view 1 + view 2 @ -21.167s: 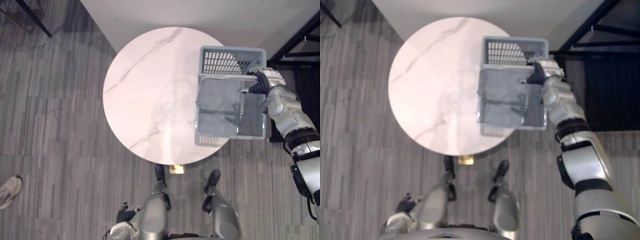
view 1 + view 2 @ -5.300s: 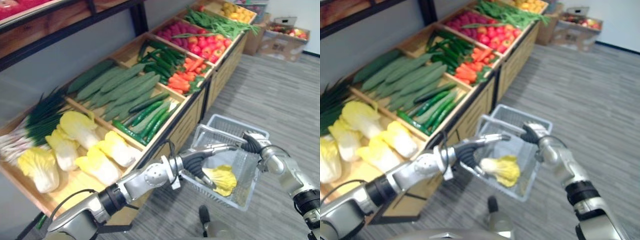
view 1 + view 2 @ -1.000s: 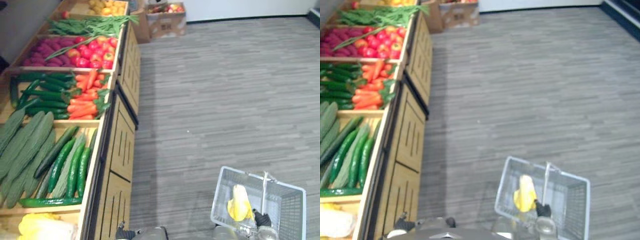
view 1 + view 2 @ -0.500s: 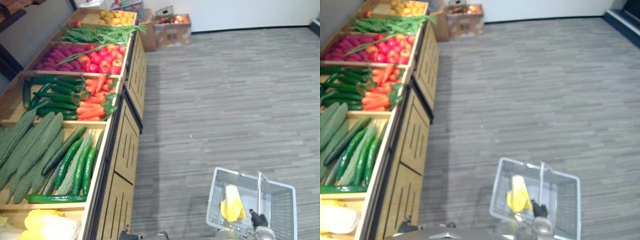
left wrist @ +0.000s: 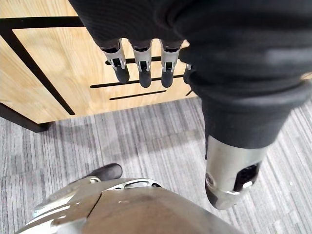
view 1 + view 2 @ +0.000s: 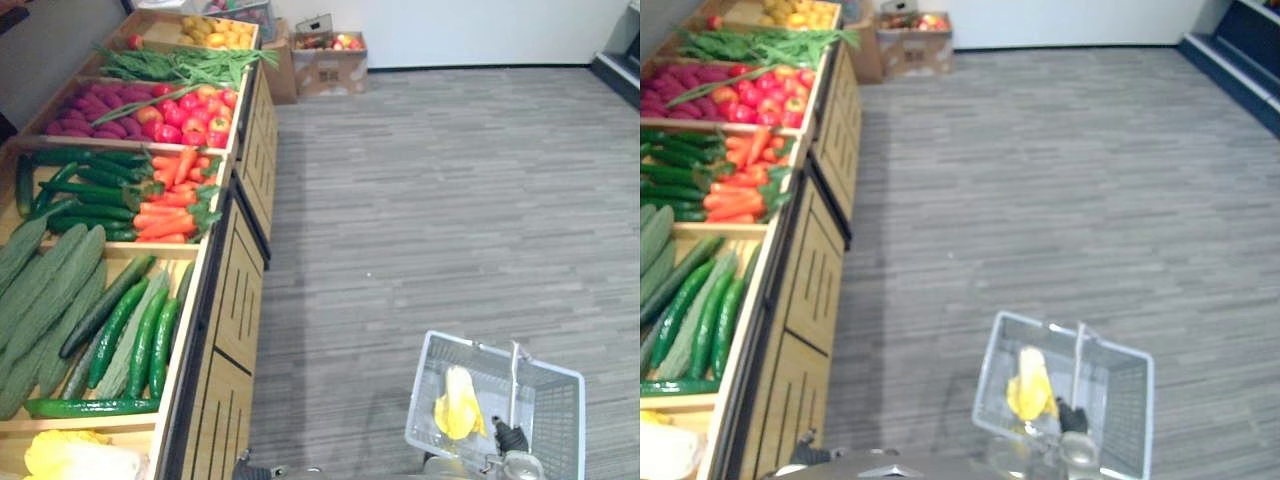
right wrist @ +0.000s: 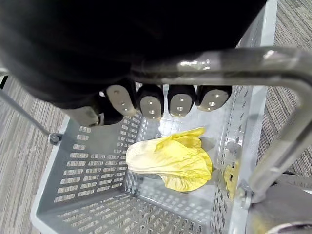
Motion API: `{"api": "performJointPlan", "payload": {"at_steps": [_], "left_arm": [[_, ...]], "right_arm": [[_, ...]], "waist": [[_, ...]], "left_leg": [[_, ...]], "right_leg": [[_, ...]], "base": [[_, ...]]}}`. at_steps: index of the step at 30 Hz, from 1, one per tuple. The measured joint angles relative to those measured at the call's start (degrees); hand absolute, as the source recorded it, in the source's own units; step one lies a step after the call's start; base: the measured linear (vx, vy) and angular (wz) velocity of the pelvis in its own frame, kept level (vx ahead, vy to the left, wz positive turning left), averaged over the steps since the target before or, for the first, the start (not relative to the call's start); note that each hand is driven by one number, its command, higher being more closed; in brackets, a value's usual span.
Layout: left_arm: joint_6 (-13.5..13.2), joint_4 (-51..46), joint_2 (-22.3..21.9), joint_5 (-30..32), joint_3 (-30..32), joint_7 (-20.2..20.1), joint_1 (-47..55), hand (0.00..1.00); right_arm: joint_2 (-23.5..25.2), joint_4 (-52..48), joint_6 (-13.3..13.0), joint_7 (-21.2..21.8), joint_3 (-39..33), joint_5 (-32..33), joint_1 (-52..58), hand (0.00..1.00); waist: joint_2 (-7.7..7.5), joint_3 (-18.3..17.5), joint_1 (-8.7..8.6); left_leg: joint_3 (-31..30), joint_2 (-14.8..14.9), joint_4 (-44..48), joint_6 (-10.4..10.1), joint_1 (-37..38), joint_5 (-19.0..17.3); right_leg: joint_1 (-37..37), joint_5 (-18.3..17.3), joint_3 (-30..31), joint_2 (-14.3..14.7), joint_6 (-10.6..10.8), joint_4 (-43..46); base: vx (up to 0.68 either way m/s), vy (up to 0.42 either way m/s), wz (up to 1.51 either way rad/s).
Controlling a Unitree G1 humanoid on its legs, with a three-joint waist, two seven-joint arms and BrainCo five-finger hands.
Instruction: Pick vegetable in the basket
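Inside the grey basket [image 7: 83,161] I saw 1 yellow cabbage [image 7: 168,158] lying on its floor; my right hand [image 7: 151,101] was curled round the handle [image 7: 214,66], and my left hand [image 5: 141,66] hung loose-fingered beside the wooden stand [image 5: 44,73].

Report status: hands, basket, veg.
Right hand fingers curled round basket handle. Left hand open, hanging by produce stand. Yellow cabbage lying in basket.
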Motion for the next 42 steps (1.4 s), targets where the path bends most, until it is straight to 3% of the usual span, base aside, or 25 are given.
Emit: {"api": "performJointPlan", "payload": {"at_steps": [3,7,9,11,12,14,15,16,17,18,20,21,23,24,27,31,33,34,35,36,37,38,39,40,42], "left_arm": [[0.05,0.11,0.15,-0.01,0.13,-0.03,0.15,0.00],[0.26,0.12,-0.14,-0.13,0.28,-0.01,0.11,0.00],[0.28,-0.06,-0.79,-0.21,1.20,0.07,0.14,0.00],[0.30,-0.24,-0.84,-0.27,1.60,0.05,0.05,0.00],[0.13,-1.78,-1.27,-0.67,2.58,0.04,0.10,0.00],[0.03,-3.15,-1.83,-0.89,3.08,0.05,0.06,0.00],[0.03,-3.39,-2.48,-1.18,3.74,-0.02,0.04,0.00],[-0.01,-3.41,-2.30,-1.24,3.98,-0.04,0.02,0.00],[0.00,-3.41,-2.56,-1.23,4.61,-0.08,-0.01,0.00],[-0.07,-3.38,-2.72,-1.25,4.73,-0.10,-0.02,0.00],[-0.05,-3.40,-2.76,-1.24,4.82,-0.13,0.01,0.00],[-0.02,-3.35,-2.78,-1.23,4.83,-0.12,0.02,0.00],[0.26,-3.28,-4.05,-1.08,5.00,-0.06,0.37,0.00],[0.40,-3.13,-4.17,-1.01,5.76,-0.08,0.71,0.00],[0.61,-3.31,-3.42,-0.54,7.15,-0.01,0.77,0.00],[0.64,-3.16,-3.19,-0.46,8.11,-0.08,0.71,0.00],[0.98,-2.08,-2.09,-0.05,6.41,-0.09,0.65,0.00],[1.24,-2.07,-1.81,-0.05,5.58,-0.08,0.74,0.00],[1.26,-2.12,-1.34,-0.08,4.21,-0.07,0.79,0.00],[1.27,-2.18,-0.79,-0.14,2.93,-0.04,1.06,0.00],[1.25,-2.25,-0.42,-0.15,2.17,-0.04,1.39,0.00],[1.27,-2.25,0.12,-0.27,1.38,-0.03,1.64,0.00],[1.31,-2.23,0.35,-0.73,1.24,0.09,1.69,0.00],[1.31,-2.26,0.51,-0.90,1.13,0.18,1.75,0.00],[1.25,-2.73,0.31,-0.89,0.51,0.32,1.70,0.00]], "right_arm": [[0.16,0.02,0.13,0.01,-0.32,0.10,0.26,1.00],[0.14,0.00,0.15,-0.02,-1.25,0.17,0.37,1.00],[-0.23,-0.03,0.10,-0.08,-0.40,1.03,0.37,1.00],[-0.43,0.00,0.02,-0.10,0.68,1.65,0.35,1.00],[-0.50,0.01,-0.06,-0.09,0.50,1.79,0.60,1.00],[-0.66,-0.08,-0.05,-0.23,0.39,1.79,0.74,1.00],[-0.67,-0.23,0.08,-0.58,0.35,1.87,1.06,1.00],[-0.55,-0.29,0.15,-0.56,0.42,1.88,1.26,1.00],[-0.48,-0.39,0.30,-0.54,0.52,1.89,1.22,1.00],[-0.64,-0.46,0.59,-0.55,0.49,1.89,0.93,1.00],[-0.67,-0.44,1.13,-0.58,0.57,1.88,0.51,1.00],[-0.67,-0.49,1.17,-0.65,0.58,1.88,0.31,1.00],[-0.73,-0.94,1.20,-0.89,0.94,1.88,0.93,1.00],[-0.72,-1.34,1.24,-1.09,1.26,1.89,1.16,1.00],[1.19,-2.56,1.22,-1.56,2.94,1.76,1.64,1.00],[2.25,-2.52,1.22,-1.49,3.01,1.64,1.86,1.00],[1.87,-2.58,0.73,-1.32,2.94,1.51,1.71,1.00],[1.48,-2.59,0.49,-1.38,2.89,1.50,1.49,1.00],[0.92,-2.51,0.16,-1.44,2.97,1.51,1.00,1.00],[0.48,-2.55,-0.04,-1.46,3.01,1.55,0.75,1.00],[0.22,-2.55,-0.06,-1.52,3.07,1.61,0.52,1.00],[0.48,-2.52,-0.11,-1.56,3.82,1.64,0.18,1.00],[0.62,-2.77,-0.58,-1.51,4.70,1.66,-0.30,1.00],[0.69,-2.93,-1.05,-1.44,5.36,1.66,-1.10,1.00],[0.67,-3.71,-1.57,-1.50,5.43,1.59,-1.35,1.00]], "waist": [[-0.47,-0.42,-0.07],[0.22,-0.69,-0.08],[1.28,-0.79,-0.05],[1.59,-0.61,0.04],[1.31,-0.49,-0.01],[1.54,0.16,0.64],[1.57,0.97,1.14],[1.54,0.97,1.38],[1.73,1.03,1.53],[1.95,1.17,1.49],[1.91,1.23,1.87],[2.01,1.29,1.94],[3.12,1.56,1.95],[3.44,1.92,2.32],[0.65,1.77,3.05],[-0.78,1.02,4.92],[-1.51,0.00,4.57],[-1.59,-0.16,4.34],[-1.47,-0.41,3.95],[-1.63,-0.43,3.32],[-1.27,-0.27,2.91],[-1.45,-0.24,2.52],[-1.81,-0.09,1.87],[-1.78,0.08,1.54],[-0.95,0.77,1.43]], "left_leg": [[-0.05,-0.06,0.54,0.07,-0.95,-0.01],[0.47,1.29,1.11,-0.82,-1.20,-0.85],[0.62,4.35,8.65,-1.45,-3.98,-4.58],[0.54,5.83,15.91,-2.27,-5.77,-5.21],[-0.58,6.83,25.20,-2.52,-10.23,-3.42],[-2.45,7.80,34.60,-1.56,-14.06,0.01],[-3.59,8.71,40.68,-1.82,-16.58,4.62],[-3.78,8.85,42.61,-1.67,-17.50,5.71],[-3.54,9.00,43.95,-1.71,-17.98,4.40],[-2.90,8.27,42.39,-1.51,-19.55,-0.29],[-0.31,6.75,34.59,-1.39,-21.11,-2.02],[0.95,6.16,30.85,-1.40,-21.14,-1.78],[3.83,3.79,14.82,-1.18,-20.59,2.49],[4.29,3.55,12.69,1.98,-20.39,5.11],[6.42,1.43,17.46,4.86,-22.05,0.34],[7.66,-0.17,18.36,5.97,-21.11,-2.56],[7.93,-2.58,14.25,6.41,-17.91,-2.98],[7.82,-2.89,13.15,6.47,-16.98,-2.98],[7.52,-3.33,11.32,6.72,-14.56,-3.16],[7.16,-3.59,9.75,7.12,-11.46,-3.50],[6.78,-3.54,9.17,7.49,-9.99,-3.75],[6.08,-3.48,8.57,7.95,-7.89,-4.18],[5.58,-3.36,8.02,7.97,-5.86,-4.50],[5.31,-3.21,7.15,7.98,-3.16,-4.54],[4.29,-2.48,6.53,7.97,0.51,-4.53]], "right_leg": [[-0.03,0.01,-0.81,-0.23,0.00,-0.75],[-0.06,-0.55,-0.98,0.51,-0.86,-0.32],[-1.07,-2.88,-0.70,2.28,-2.34,2.87],[-0.89,-4.95,-0.67,3.11,-2.44,4.12],[-0.74,-5.58,-0.71,2.90,-2.82,5.29],[0.43,-6.83,-0.45,2.78,-2.71,6.60],[2.29,-8.03,-0.18,2.51,-3.90,7.01],[3.05,-8.42,-0.21,2.26,-4.26,6.84],[4.11,-8.78,-0.28,2.00,-4.37,6.35],[5.17,-8.94,-0.67,1.65,-4.47,5.18],[5.18,-8.98,-0.62,0.84,-4.38,4.03],[5.37,-9.12,-0.60,0.53,-4.15,3.74],[6.97,-10.06,-0.80,0.09,-2.61,2.38],[7.36,-10.68,-0.28,0.02,-1.62,2.33],[8.65,-9.60,1.19,-1.99,-1.79,-0.08],[7.98,-5.20,3.12,-3.43,-0.42,0.70],[3.47,-4.27,5.73,-4.83,-0.36,10.99],[1.05,-3.49,6.06,-5.17,0.89,16.37],[-3.35,0.36,6.67,-5.79,2.52,26.38],[-6.39,7.10,7.36,-6.08,3.64,34.45],[-7.39,9.60,7.40,-6.11,4.82,38.19],[-9.40,9.82,6.97,-6.00,5.52,44.61],[-11.87,8.02,6.17,-5.74,4.34,51.37],[-14.51,4.06,3.91,-5.14,4.06,57.05],[-16.63,-0.58,-1.01,-4.60,0.51,57.59]], "base": [[-0.11,-0.018,0.02],[-0.03,-0.039,-0.02],[0.03,-0.087,-0.15],[0.09,-0.105,-0.05],[0.08,-0.128,-0.01],[0.08,-0.142,-0.01],[0.12,-0.110,0.06],[0.17,-0.103,0.07],[0.15,-0.051,0.19],[0.14,-0.057,0.18],[0.11,0.009,0.05],[0.20,0.126,-0.04],[0.26,0.220,-0.11],[0.28,0.252,-0.29],[0.37,0.162,-0.09],[0.35,0.168,-0.07],[0.33,0.163,-0.03],[0.32,0.131,0.12],[0.33,0.127,0.26],[0.34,0.116,0.30],[0.36,0.097,0.30],[0.32,0.044,0.26],[0.40,0.008,0.25],[0.38,-0.043,0.23],[0.33,-0.087,0.24]]}}
